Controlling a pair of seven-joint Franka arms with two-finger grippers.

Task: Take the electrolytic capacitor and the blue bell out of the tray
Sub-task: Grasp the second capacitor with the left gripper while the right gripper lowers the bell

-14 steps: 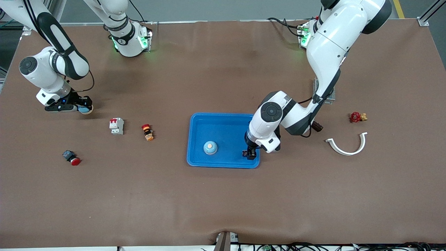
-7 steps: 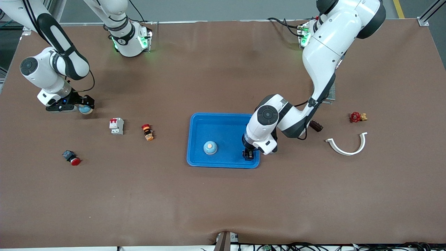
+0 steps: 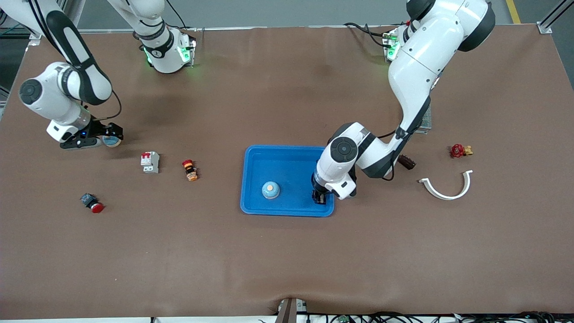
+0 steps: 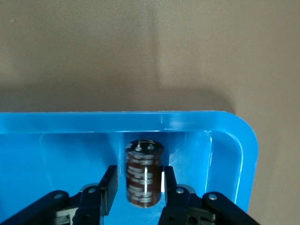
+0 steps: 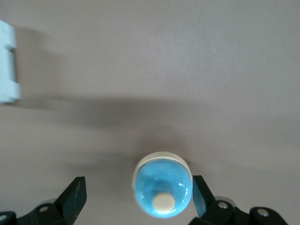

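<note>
A brown capacitor [image 4: 144, 173] lies in the corner of the blue tray [image 3: 287, 163] toward the left arm's end, nearer the front camera. My left gripper [image 3: 319, 198] is down in that corner, and its fingers [image 4: 108, 180] stand open on either side of the capacitor with a slit of tray showing on each side. A blue bell [image 3: 271, 190] sits in the tray. Another blue bell [image 5: 162, 184] rests on the table at the right arm's end. My right gripper [image 3: 112, 138] is open around this bell, with one finger [image 5: 199, 192] close beside it.
On the table between the right gripper and the tray are a white breaker [image 3: 150, 162], an orange-red button [image 3: 190, 170] and a red pushbutton [image 3: 92, 203]. Toward the left arm's end lie a dark brown cylinder [image 3: 407, 162], a red valve [image 3: 458, 150] and a white curved piece [image 3: 446, 187].
The left gripper has shifted a little deeper into the tray's corner. The right arm's elbow has swung outward while its gripper stays at the bell on the table.
</note>
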